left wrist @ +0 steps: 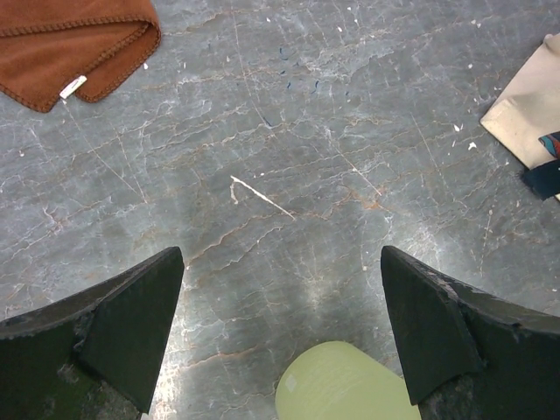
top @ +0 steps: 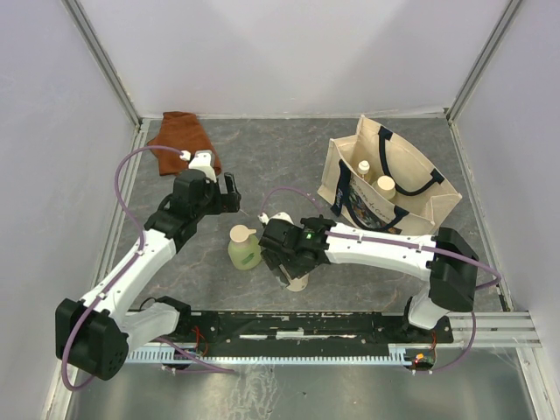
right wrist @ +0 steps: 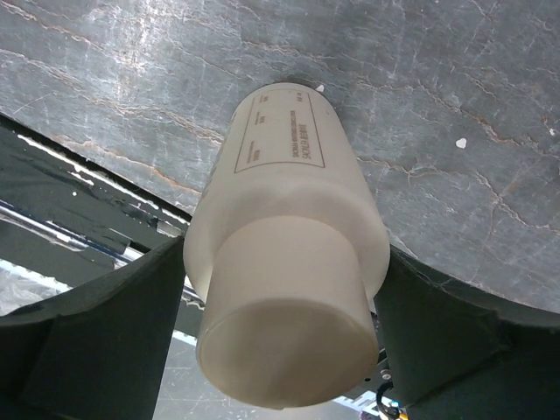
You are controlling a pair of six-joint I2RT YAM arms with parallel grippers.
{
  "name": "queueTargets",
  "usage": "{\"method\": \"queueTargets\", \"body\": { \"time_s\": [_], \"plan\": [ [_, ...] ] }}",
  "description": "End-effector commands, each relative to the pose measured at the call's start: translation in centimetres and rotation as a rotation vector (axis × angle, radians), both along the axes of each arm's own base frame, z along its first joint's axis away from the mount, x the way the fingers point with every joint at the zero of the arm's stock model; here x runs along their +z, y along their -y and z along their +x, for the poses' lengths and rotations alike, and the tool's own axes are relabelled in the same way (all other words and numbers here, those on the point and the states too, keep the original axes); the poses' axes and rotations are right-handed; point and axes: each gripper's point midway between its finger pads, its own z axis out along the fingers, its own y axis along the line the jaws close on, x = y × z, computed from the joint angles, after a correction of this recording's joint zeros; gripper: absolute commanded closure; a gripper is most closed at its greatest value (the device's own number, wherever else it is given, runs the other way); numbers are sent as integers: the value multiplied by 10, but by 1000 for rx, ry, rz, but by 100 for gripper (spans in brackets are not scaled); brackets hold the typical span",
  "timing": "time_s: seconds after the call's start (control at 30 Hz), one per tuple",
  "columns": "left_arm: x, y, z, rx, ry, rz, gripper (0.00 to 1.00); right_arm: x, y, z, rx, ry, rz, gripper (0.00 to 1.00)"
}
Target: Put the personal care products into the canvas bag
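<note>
The right hand (right wrist: 284, 254) is straddling the cream-white bottle (right wrist: 280, 175) just in front of the arm bases. Its two dark fingers (right wrist: 114, 332) are sitting close against the bottle's shoulder on either side, with the round cap pointing back toward the wrist. Whether the fingers are actually pressing on it, and whether the bottle is resting on the grey bench (top: 262, 149) or coming off it, cannot be told. The left hand (left wrist: 282, 254) is hanging spread wide over bare bench and is gripping nothing. The pale green bottle (top: 244, 251) is standing upright near its fingers, apart from both of them and just beside the right hand. The canvas bag (top: 339, 166) is standing open at the far right of the bench, navy handles up. A narrow-necked bottle (top: 364, 168) and a round-topped bottle (top: 386, 185) are sitting upright inside it, side by side. The rust-brown cloth (top: 181, 140) is lying folded at the far left corner, well apart from the bag and the bottles.
</note>
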Motion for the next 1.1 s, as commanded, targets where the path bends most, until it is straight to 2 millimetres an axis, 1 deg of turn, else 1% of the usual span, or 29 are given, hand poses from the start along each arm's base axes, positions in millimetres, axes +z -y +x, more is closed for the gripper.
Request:
{"method": "queueTargets", "body": {
  "time_s": [0.0,0.07,0.13,0.27,0.3,0.4,0.43,0.5,0.63,0.73,0.8,0.9,1.0,1.03,1.07],
  "plan": [
    [23,2,5,-15,58,10,0,-2,-8,2,-18,18,35,11],
    [24,3,6,-19,57,7,0,-3,-8,3,-18,23,38,14],
    [26,4,7,-24,61,2,0,-4,-9,3,-15,24,40,20],
    [34,11,11,-46,72,-19,0,0,-8,5,-19,37,42,49],
    [37,13,13,-50,78,-26,0,2,-8,6,-22,41,45,53],
    [48,25,18,-88,97,-63,1,11,-4,8,-35,66,55,61],
    [51,28,21,-98,103,-75,0,15,-1,9,-41,78,58,63],
    [58,35,26,-115,118,-96,0,24,6,12,-58,105,55,71],
    [66,50,39,-154,118,-118,0,51,24,18,-100,167,60,83],
    [80,67,50,-193,145,-133,0,76,37,24,-135,219,86,92],
    [90,81,59,-227,169,-150,0,95,47,31,-164,271,98,95],
    [110,111,72,-297,214,-179,1,121,61,39,-197,330,105,99],
    [131,145,82,-369,275,-195,1,146,70,48,-219,381,111,100],
    [135,156,84,-391,288,-202,0,157,73,51,-230,399,118,100],
    [142,167,86,-411,309,-216,0,161,78,53,-238,410,102,100]
  ]
}}
